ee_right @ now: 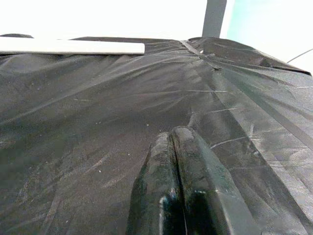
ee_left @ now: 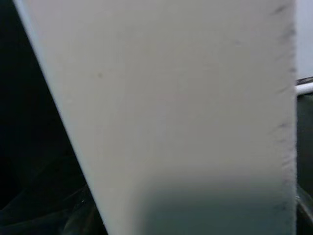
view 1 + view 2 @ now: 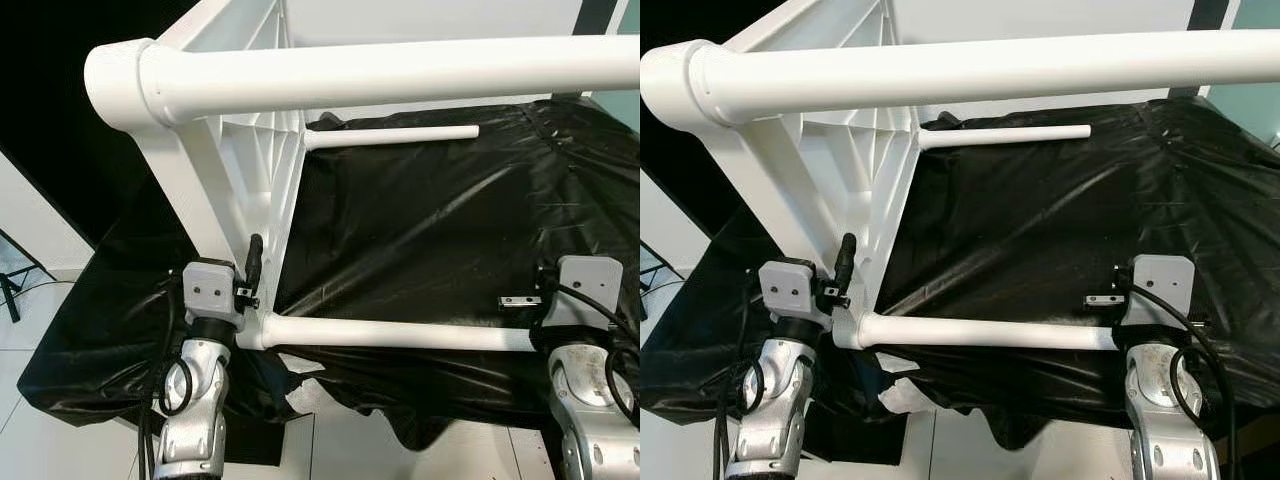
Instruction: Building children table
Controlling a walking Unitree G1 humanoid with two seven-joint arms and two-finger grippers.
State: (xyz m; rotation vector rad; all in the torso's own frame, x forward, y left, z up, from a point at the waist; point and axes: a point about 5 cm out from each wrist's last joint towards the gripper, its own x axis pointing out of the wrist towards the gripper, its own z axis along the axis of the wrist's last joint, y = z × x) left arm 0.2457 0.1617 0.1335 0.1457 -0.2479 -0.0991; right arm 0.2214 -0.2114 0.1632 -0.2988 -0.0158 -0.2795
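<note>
The left gripper (image 3: 254,262) braces the white tabletop (image 3: 240,170) at nine o'clock; grip unclear. The right gripper (image 1: 183,147), clenched empty, is beside the near leg (image 3: 400,335). Next: seat the legs firmly.

Surface draped in black plastic sheet (image 3: 420,230), white children's table (image 3: 240,150) tipped sideways on it

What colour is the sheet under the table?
Black, glossy and wrinkled sheet; best in the left eye view.
</note>
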